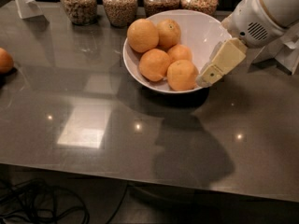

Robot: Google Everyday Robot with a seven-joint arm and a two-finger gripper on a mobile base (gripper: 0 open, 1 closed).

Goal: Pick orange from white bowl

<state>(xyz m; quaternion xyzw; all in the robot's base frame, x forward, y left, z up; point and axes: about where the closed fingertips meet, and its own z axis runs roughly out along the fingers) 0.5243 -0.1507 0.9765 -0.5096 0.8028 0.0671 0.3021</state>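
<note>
The white bowl [205, 31] stands at the back middle of the dark table and holds several oranges. A round deep-orange orange [182, 75] lies at the bowl's front right. Left of it lies another deep-orange one [154, 64], with a smaller one [180, 52] behind. The largest, paler one [142, 35] and one with a dark stem dot [169, 31] sit at the back. My gripper [206, 80], cream-coloured on a white arm [261, 13], reaches in from the upper right. Its tip is at the bowl's front right rim, just right of the deep-orange orange.
Several glass jars of nuts [120, 3] stand in a row behind the bowl. A lone orange [4, 60] lies at the table's left edge. A white stand [25, 1] is at the back left. The table's front edge [140, 181] runs along the bottom, with cables on the floor below.
</note>
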